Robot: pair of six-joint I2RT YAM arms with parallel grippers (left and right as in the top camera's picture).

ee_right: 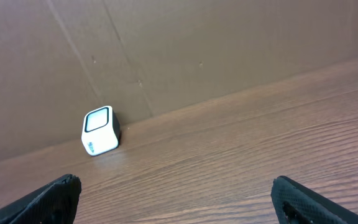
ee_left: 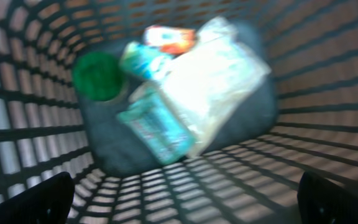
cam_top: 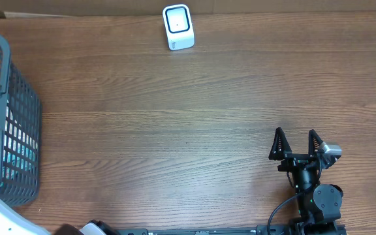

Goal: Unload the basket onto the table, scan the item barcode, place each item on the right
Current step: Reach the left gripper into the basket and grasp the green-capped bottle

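Several items lie in a heap on the floor of the dark grey mesh basket [ee_left: 328, 74]: a green round lid [ee_left: 97, 76], a teal packet [ee_left: 157, 127], a pale clear bag [ee_left: 219, 84] and an orange-red packet [ee_left: 169, 38]. The picture is blurred. My left gripper [ee_left: 182, 199] hangs open above them and the basket's rim, touching none. The white cube scanner [cam_top: 178, 27] with its dark-rimmed window stands at the table's far edge. My right gripper [cam_top: 297, 143] is open and empty at the near right, pointing toward the scanner [ee_right: 99, 130]. No barcode shows.
The basket [cam_top: 5, 59] stands at the table's left edge, its walls below my left gripper. A brown cardboard wall [ee_right: 197, 50] runs behind the scanner. Bare wooden tabletop [cam_top: 175, 130] lies between basket, scanner and right arm.
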